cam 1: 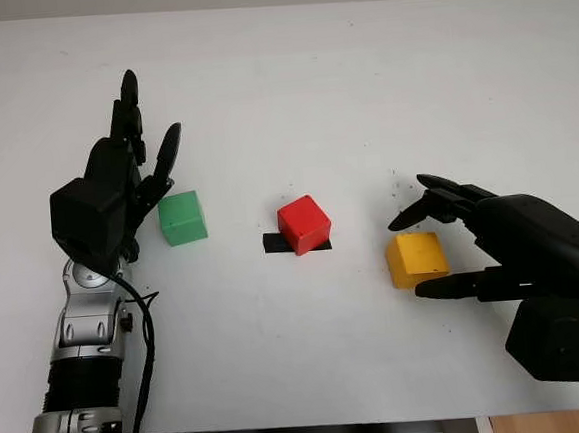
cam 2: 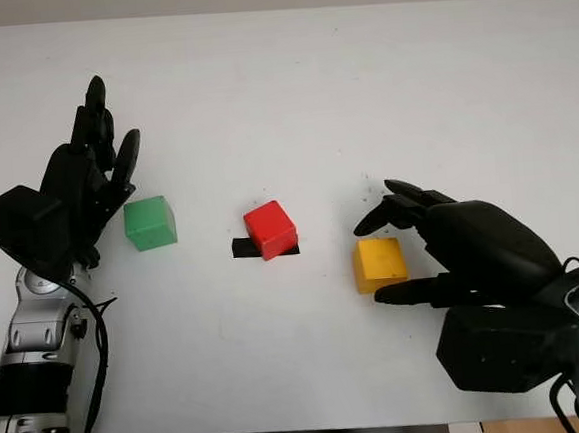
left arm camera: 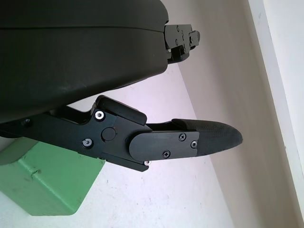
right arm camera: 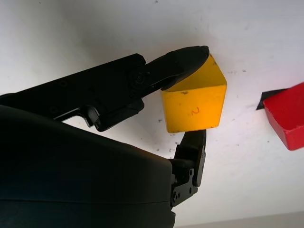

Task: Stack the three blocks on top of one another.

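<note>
A white table (cam 1: 289, 76) holds three blocks in a rough row across its middle. The red block (cam 1: 304, 223) sits at the centre, tilted on a strip of black tape (cam 1: 272, 244) that pokes out at its 9 o'clock side. The green block (cam 1: 182, 217) lies well apart at the red block's 9 o'clock, and the yellow block (cam 1: 416, 258) well apart toward 4 o'clock.

The right hand (cam 1: 512, 244) comes in from the lower right and sits at the yellow block's 3 o'clock. Its fingers are partly curled around the block: the upper fingers (cam 1: 439, 200) reach over the block's far edge at about 12 o'clock, and the thumb (cam 1: 455, 286) lies along the near side at about 5 o'clock. In the right wrist view one fingertip (right arm camera: 190, 57) lies against the top edge of the yellow block (right arm camera: 192, 104), while a second finger (right arm camera: 192, 152) sits below it; whether the block is truly clamped cannot be told, and it stands on the table.

The left hand (cam 1: 117, 185) is at the green block's 9 o'clock, open and holding nothing, its fingers pointing toward 12 o'clock. In the left wrist view the green block (left arm camera: 47, 183) lies just beside the hand's thumb (left arm camera: 190, 140).
</note>
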### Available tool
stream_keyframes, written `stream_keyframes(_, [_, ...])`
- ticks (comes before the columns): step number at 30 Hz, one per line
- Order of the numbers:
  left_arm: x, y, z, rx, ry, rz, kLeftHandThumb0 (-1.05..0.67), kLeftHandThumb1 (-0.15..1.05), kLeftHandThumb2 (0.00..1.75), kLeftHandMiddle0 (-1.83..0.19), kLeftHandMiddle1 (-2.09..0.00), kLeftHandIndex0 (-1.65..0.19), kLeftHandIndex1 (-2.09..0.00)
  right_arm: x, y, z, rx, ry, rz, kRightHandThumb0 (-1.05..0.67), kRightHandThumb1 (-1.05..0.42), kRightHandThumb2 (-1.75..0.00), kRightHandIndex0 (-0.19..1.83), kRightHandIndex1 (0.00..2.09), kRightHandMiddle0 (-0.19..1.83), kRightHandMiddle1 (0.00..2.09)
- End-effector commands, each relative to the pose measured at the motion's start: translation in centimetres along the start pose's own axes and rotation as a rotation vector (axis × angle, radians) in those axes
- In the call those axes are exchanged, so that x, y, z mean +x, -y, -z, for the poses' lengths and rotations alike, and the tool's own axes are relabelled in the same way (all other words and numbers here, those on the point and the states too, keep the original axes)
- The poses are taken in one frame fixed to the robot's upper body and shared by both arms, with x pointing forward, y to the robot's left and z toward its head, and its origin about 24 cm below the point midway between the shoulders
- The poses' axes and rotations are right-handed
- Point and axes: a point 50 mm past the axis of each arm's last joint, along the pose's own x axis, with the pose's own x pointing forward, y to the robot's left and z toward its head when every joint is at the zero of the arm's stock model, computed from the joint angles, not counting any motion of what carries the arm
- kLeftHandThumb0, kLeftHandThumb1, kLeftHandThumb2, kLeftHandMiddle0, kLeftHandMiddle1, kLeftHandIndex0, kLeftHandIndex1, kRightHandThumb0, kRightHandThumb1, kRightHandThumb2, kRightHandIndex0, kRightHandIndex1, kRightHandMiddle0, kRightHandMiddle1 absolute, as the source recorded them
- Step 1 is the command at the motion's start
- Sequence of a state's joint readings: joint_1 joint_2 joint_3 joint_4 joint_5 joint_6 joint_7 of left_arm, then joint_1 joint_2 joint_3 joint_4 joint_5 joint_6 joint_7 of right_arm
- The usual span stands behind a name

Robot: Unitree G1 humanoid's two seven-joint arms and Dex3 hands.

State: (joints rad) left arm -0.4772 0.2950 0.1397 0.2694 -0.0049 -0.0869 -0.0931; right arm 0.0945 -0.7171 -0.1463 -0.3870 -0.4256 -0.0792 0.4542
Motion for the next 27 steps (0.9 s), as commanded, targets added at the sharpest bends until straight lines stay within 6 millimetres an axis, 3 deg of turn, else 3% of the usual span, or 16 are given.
stream_keyframes(1, [0.12,-0.22,-0.51,0.015,0.017,-0.005,-0.81,1.05,0.46,0.16,-0.06,0.1,-0.06,-0.22,0.17,-0.19,-0.015,-0.001,-0.018,-0.63,-0.98,-0.05,0.07,0.04,0.05,0.86])
stream_keyframes(4, [0.07,-0.24,-0.51,0.018,0.015,-0.007,-0.81,1.05,0.46,0.15,-0.06,0.1,-0.06,-0.23,0.22,-0.24,-0.019,-0.004,-0.02,-0.64,-0.98,-0.05,0.05,0.05,0.1,0.68])
stream_keyframes(6, [0.06,-0.25,-0.49,0.017,0.016,-0.007,-0.81,1.05,0.46,0.16,-0.05,0.11,-0.05,-0.25,0.21,-0.29,-0.02,0.011,0.024,-0.61,-0.98,-0.05,0.08,0.07,0.17,0.69])
stream_keyframes(14, [0.06,-0.22,-0.51,0.014,0.014,-0.008,-0.81,1.05,0.45,0.16,-0.05,0.11,-0.05,-0.52,0.06,-0.13,-0.005,0.017,0.152,-0.38,-1.05,-0.09,0.22,0.06,0.19,1.22])
stream_keyframes(27, [0.07,-0.23,-0.51,0.017,0.015,-0.004,-0.8,1.05,0.45,0.16,-0.05,0.11,-0.05,-0.45,0.18,-0.15,-0.033,0.033,0.164,-0.37,-1.05,-0.09,0.26,0.06,0.15,1.37])
